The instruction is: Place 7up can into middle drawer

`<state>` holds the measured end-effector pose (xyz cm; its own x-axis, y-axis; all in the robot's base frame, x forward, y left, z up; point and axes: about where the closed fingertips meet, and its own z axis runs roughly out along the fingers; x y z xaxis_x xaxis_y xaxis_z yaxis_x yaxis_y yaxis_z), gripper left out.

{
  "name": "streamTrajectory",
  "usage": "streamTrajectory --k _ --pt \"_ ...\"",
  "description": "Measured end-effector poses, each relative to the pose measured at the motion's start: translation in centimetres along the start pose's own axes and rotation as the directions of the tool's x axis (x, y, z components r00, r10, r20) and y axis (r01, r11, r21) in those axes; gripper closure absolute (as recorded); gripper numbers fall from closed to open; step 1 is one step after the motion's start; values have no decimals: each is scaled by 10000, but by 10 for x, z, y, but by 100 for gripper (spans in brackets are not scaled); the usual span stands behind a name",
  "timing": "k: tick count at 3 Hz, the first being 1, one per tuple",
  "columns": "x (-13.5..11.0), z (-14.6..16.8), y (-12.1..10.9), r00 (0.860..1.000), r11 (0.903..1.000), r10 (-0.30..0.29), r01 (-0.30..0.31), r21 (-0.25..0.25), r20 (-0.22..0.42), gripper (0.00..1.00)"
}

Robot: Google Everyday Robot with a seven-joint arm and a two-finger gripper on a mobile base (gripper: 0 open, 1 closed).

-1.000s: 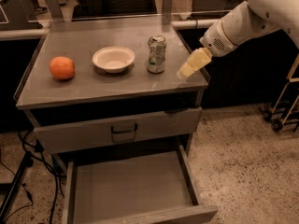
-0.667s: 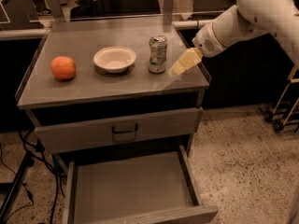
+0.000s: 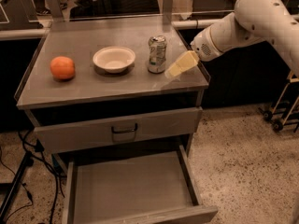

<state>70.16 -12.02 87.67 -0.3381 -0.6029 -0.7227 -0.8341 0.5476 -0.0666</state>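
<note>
The 7up can (image 3: 157,54), silvery-green with a shiny top, stands upright on the cabinet top (image 3: 93,85), right of the white bowl. My gripper (image 3: 180,64) hangs just above the cabinet top, close to the can's right side and a little in front of it, not touching it. The middle drawer (image 3: 180,215) is pulled out wide below, showing a plain bare floor and a thick grey front panel.
A white bowl (image 3: 114,59) and an orange (image 3: 62,67) sit left of the can. A grey drawer with a dark loop handle (image 3: 124,129) sits above the open drawer. Cables (image 3: 28,171) lie at the lower left; a wheeled cart (image 3: 282,111) stands at the right.
My gripper has moved left along the cabinet top, closing most of the gap to the can. The can, bowl, orange and drawers have not moved.
</note>
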Motion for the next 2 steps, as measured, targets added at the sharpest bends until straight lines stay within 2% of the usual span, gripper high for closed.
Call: streamTrajectory --k 2 --pt "-31 48 -18 9915 9991 424 -423 -37 1232 0"
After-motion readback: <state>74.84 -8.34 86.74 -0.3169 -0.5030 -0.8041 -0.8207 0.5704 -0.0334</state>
